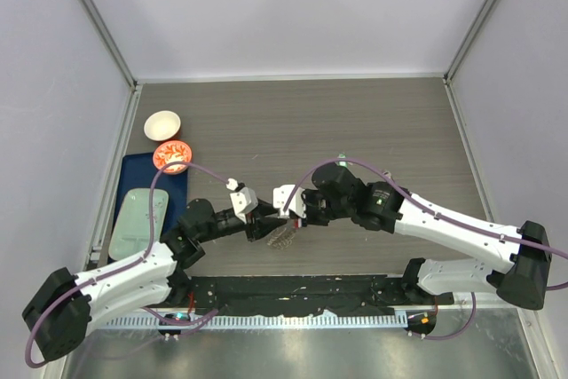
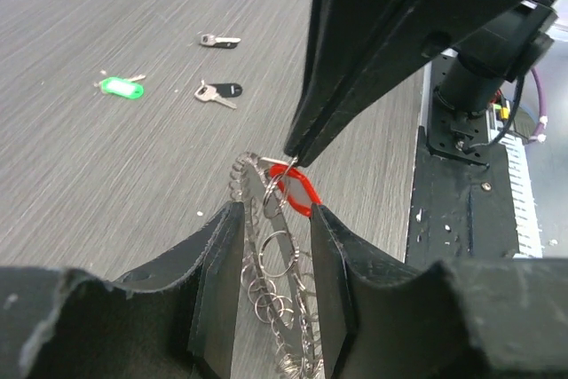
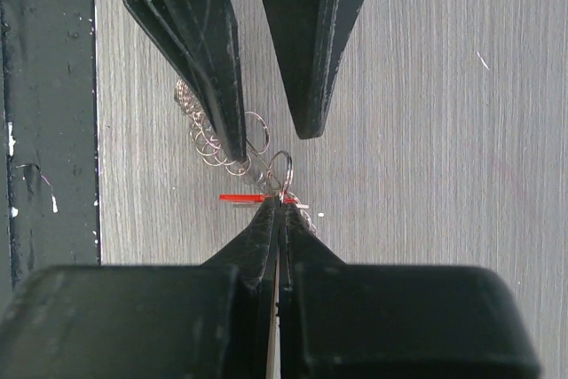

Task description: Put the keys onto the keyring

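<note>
Left wrist: left gripper [image 2: 273, 212] opens around looped-wire keyring [image 2: 273, 259]; right gripper [image 2: 294, 156] pinched shut on wire ring by red plastic-headed key [image 2: 299, 193]; woodgrain table [image 2: 106, 184].

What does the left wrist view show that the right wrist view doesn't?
Only the left wrist view shows, loose on the table, a green key, a black key and a second black key. Only the right wrist view shows the red key edge-on and the seam of the shut right fingers. Both show the right fingers pinching a wire ring by the red key at the edge of the keyring, which sits between the left fingers.
</note>
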